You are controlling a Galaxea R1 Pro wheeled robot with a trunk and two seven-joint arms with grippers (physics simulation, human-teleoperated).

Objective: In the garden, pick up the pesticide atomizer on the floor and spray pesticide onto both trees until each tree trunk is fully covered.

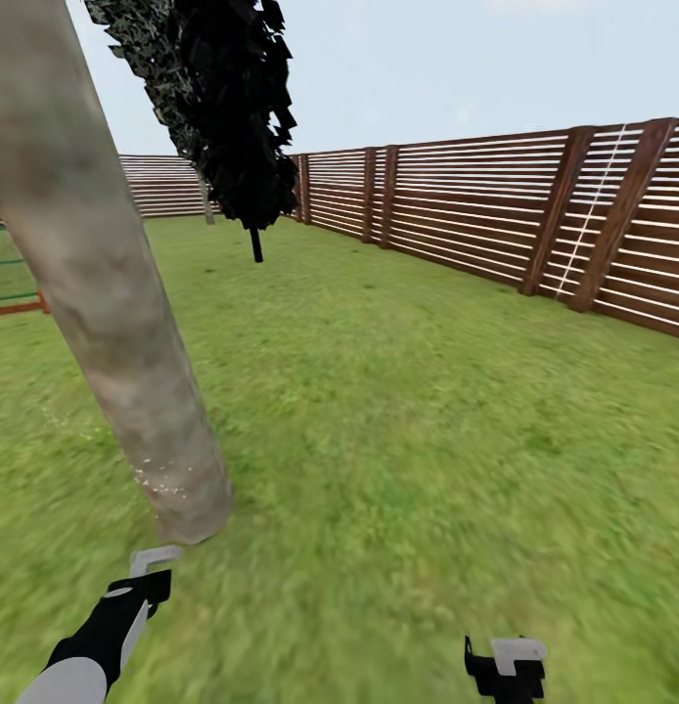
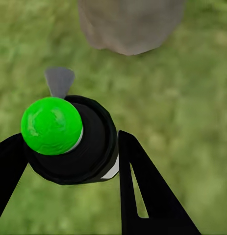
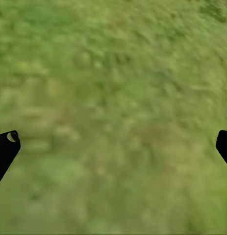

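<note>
My left hand [image 2: 69, 161] is pinched around the small pesticide atomizer with a black top [image 2: 76, 142]: one black finger [image 2: 147, 191] presses its side, the other [image 2: 8, 161] lies against the opposite side. A bright green ball [image 2: 51, 125] sits on the bottle's cap and a grey nozzle [image 2: 59, 80] sticks out toward the thick pale grey-brown mottled tree trunk [image 1: 105, 323], whose base stands on the green grass lawn [image 1: 428, 420] just ahead of the bottle. My right hand [image 3: 113, 147] hangs spread wide over bare grass, holding nothing. A brown slatted wooden fence [image 1: 496, 215] rings the garden, with a thin-stemmed black-foliage tree [image 1: 232, 117] farther off.
</note>
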